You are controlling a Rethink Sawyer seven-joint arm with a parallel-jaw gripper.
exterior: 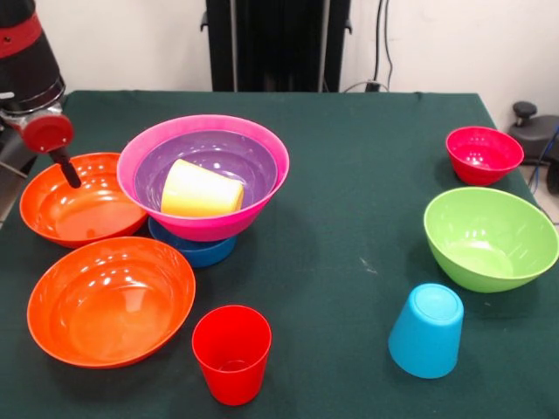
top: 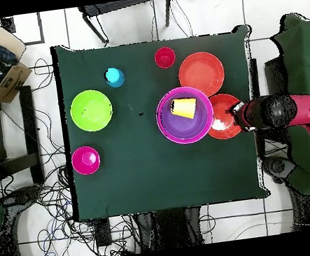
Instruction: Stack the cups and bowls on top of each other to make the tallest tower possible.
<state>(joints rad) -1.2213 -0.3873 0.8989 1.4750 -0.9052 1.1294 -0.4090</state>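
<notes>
On a green-clothed desk (exterior: 349, 209), a yellow plastic tumbler (exterior: 201, 190) lies tipped inside a purple bowl (exterior: 218, 155) nested in a magenta bowl (exterior: 253, 214), perched on a small blue bowl (exterior: 196, 250). The red-and-black arm's gripper (exterior: 65, 168) hovers over 1 of 2 orange bowls (exterior: 79, 209); whether its jaws are apart cannot be told.
</notes>
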